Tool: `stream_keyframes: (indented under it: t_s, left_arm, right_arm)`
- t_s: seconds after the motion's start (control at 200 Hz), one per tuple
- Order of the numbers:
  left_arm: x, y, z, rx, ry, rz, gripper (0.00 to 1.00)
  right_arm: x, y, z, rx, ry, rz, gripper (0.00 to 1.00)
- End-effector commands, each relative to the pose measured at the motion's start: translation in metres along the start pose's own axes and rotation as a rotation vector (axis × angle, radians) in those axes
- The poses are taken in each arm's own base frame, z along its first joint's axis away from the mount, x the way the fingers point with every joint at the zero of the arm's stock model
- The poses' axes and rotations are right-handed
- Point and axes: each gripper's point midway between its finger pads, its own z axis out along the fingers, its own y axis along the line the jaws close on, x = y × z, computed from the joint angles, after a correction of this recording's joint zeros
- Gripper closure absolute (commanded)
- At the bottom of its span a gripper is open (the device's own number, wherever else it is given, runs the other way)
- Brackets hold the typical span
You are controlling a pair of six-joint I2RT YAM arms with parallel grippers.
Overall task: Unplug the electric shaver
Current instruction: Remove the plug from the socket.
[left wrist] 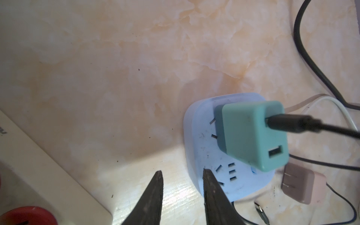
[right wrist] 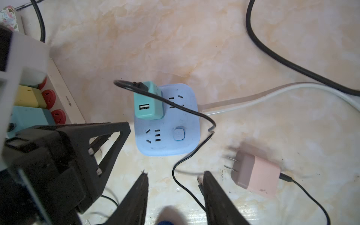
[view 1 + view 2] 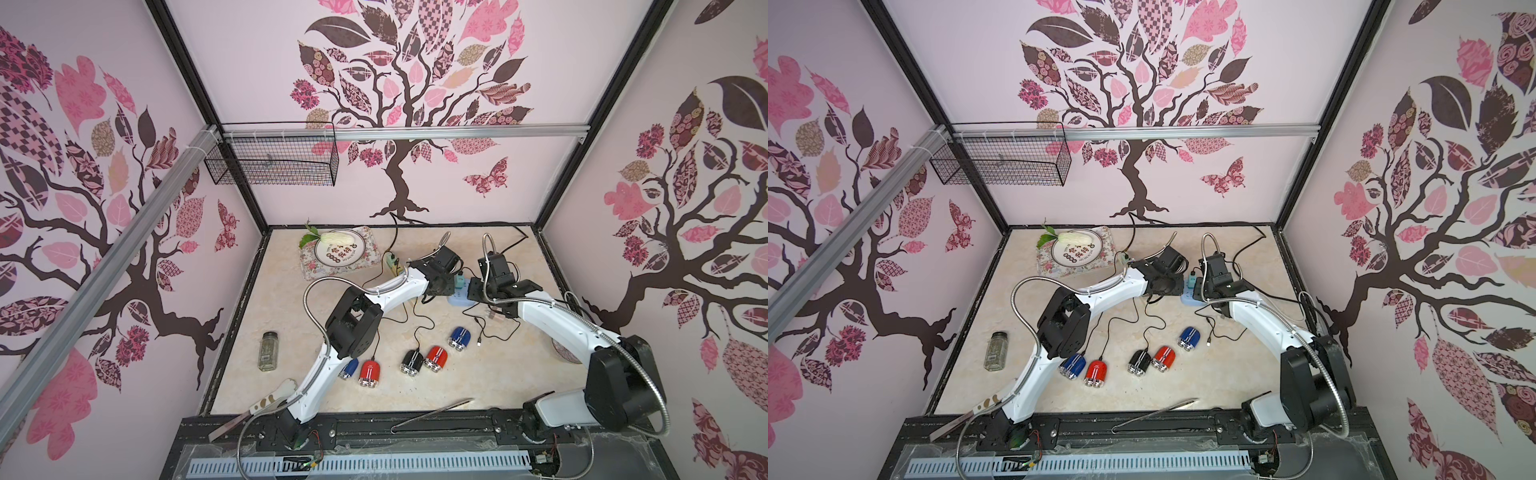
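The teal cube-shaped USB charger sits pushed into the pale blue square plastic socket block, directly ahead of both end effectors' fingertips, with a thin black cord leaving its outer face. That seated plug is, I judge, what the task turns on, which explains why both arms gather here rather than over the shavers. The black electric shaver and red electric shaver lie far behind the end effectors, near the arm bases, each trailing a cord. Which cord reaches the teal charger cannot be traced.

The left end effector hovers just short of the block's near corner, its fingers narrowly parted and empty, one fingertip over the block's edge. The right end effector hangs just short of the block's opposite side, fingers somewhat wider apart, gripping nothing. The black cord loops across the marbled cream bench beneath the gap. A pink plastic charger lies on its side just outside the right fingertip, prongs bare, already out of any socket.

Both arms reach forward from the front rail, elbows raised, wrists pitched down, converging on the block from either side. The pairing probably lets one steady the light block while the other pulls.
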Motion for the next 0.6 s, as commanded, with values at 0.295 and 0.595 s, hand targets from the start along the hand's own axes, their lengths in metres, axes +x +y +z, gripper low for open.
stream_keyframes:
  t_s: [0.295,0.595]
  left_arm:
    - [-0.004,-0.009,0.016,0.090,0.000,-0.083,0.63]
    - [0.011,0.003,0.029,0.130,0.032,-0.151,0.63]
  right_arm:
    - [-0.022,0.024,0.024,-0.038,-0.015,-0.017,0.50]
    - [-0.027,0.026,0.032,-0.058,-0.036,0.002,0.51]
